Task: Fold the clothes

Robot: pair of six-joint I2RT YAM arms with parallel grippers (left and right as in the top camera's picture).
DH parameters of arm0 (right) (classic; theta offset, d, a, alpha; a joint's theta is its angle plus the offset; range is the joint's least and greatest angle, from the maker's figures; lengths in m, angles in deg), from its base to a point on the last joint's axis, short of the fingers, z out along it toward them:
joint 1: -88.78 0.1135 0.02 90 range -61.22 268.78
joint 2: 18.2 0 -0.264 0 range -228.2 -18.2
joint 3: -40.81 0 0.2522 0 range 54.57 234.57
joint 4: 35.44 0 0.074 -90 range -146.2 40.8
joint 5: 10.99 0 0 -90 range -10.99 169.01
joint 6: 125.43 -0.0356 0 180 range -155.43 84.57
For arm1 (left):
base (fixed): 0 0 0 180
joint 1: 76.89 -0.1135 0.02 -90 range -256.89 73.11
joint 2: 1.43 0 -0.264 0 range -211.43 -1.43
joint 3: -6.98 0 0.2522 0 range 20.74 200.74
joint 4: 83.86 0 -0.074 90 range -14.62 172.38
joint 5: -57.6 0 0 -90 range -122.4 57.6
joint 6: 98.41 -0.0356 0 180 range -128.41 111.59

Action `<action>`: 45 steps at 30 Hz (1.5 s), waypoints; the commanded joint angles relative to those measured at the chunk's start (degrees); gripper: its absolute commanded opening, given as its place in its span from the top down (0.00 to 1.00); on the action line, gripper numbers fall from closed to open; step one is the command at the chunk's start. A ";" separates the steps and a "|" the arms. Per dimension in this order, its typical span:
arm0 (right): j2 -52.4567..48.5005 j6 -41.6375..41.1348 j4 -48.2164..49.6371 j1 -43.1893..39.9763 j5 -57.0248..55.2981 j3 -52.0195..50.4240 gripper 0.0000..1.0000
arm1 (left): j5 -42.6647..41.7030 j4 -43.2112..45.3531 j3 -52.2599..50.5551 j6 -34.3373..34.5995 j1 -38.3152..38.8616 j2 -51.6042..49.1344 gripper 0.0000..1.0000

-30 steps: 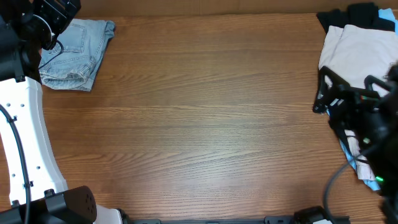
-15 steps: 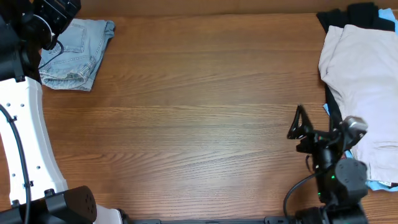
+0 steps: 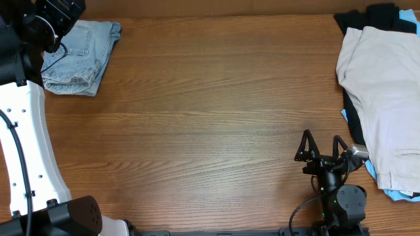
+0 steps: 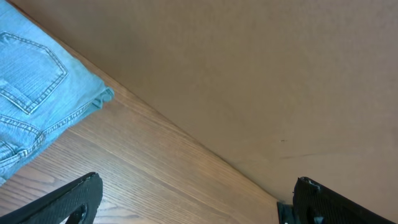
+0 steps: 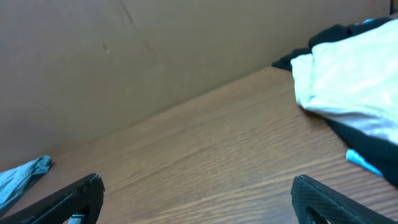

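The faded light-blue denim shorts (image 3: 80, 58) lie folded at the table's far left corner. They also show in the left wrist view (image 4: 34, 106), and a corner of them shows in the right wrist view (image 5: 22, 177). My left gripper (image 4: 196, 199) is open and empty, hanging beside the shorts near the back wall. My right gripper (image 3: 321, 145) is open and empty near the table's front edge at the right, apart from any cloth; it also shows in the right wrist view (image 5: 199, 196).
A beige garment (image 3: 384, 85) lies on black (image 3: 367, 18) and sky-blue (image 3: 394, 193) garments at the right edge. A cardboard wall (image 4: 249, 74) stands behind the table. The left arm's white link extends at the left.
My right arm has pulled back from over the pile at the right edge, toward the front of the table, and now points toward the back wall. The beige garment is uncovered. The left arm has not moved.
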 commanded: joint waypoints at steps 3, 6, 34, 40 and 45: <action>1.33 -0.44 0.00 -0.24 1.88 -0.35 0.00 | -0.35 0.09 -0.17 -1.11 0.17 -0.24 0.00; 1.31 -0.44 -0.02 -0.24 1.88 -0.35 0.00 | -0.37 0.09 -0.17 -1.11 0.17 -0.24 0.00; 1.29 -0.44 -0.02 -0.24 1.88 -0.35 0.00 | -0.17 -2.38 -0.17 -1.11 5.09 3.04 0.00; 1.29 -0.44 -0.02 -0.24 1.88 -0.35 0.00 | 16.72 -4.13 -3.96 -9.53 15.58 11.93 0.00; 1.29 -0.44 -0.02 -0.24 1.88 -0.35 0.00 | 44.70 0.70 -21.57 -9.42 22.08 24.59 0.00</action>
